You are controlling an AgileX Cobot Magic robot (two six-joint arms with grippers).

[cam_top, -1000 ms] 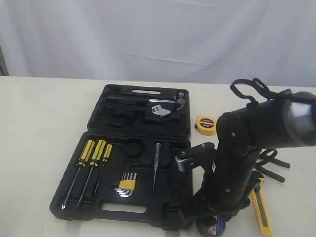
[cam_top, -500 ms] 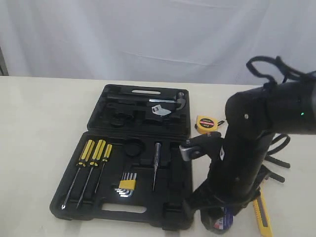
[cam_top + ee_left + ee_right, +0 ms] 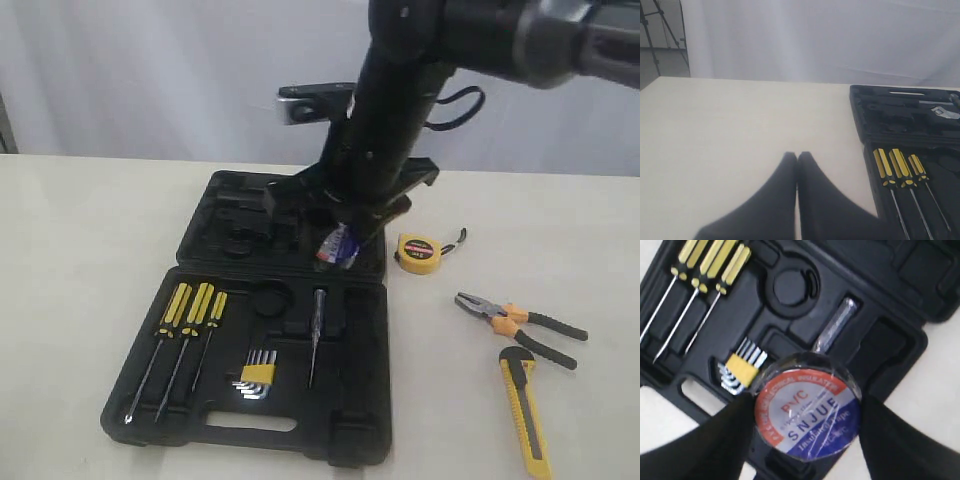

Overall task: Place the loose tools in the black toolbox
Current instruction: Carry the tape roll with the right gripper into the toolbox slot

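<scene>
Tape roll [image 3: 338, 246], low near the surface [image 3: 80, 220] edge a second ago, now hangs gripped in the right tool [image 3: 807, 432], its jaws part-open around it, toolbox [image 3: 215, 425] beneath. Left tool [image 3: 796, 159] is closed, empty.

With the toolbox [image 3: 330, 440] as dial centre in the exterior view, the right arm [image 3: 390, 120] slants in from 1 o'clock and blocks the air over the lid, its tape roll [image 3: 337, 246] hanging above the hinge line. From 7 to 11 o'clock the table [image 3: 70, 260] is open. At 2 o'clock the tape measure [image 3: 418, 253] sits just beside the lid corner. The pliers [image 3: 515, 322] at 3 and the utility knife [image 3: 525, 410] at 4 lie apart from the box, leaving a bare lane. Inside the base, 3 screwdrivers [image 3: 185, 335] fill the 9 o'clock side, and the hex key set [image 3: 256, 378] and a slim probe [image 3: 316, 335] the middle. The round recess [image 3: 270, 298] at 12 is unfilled.
</scene>
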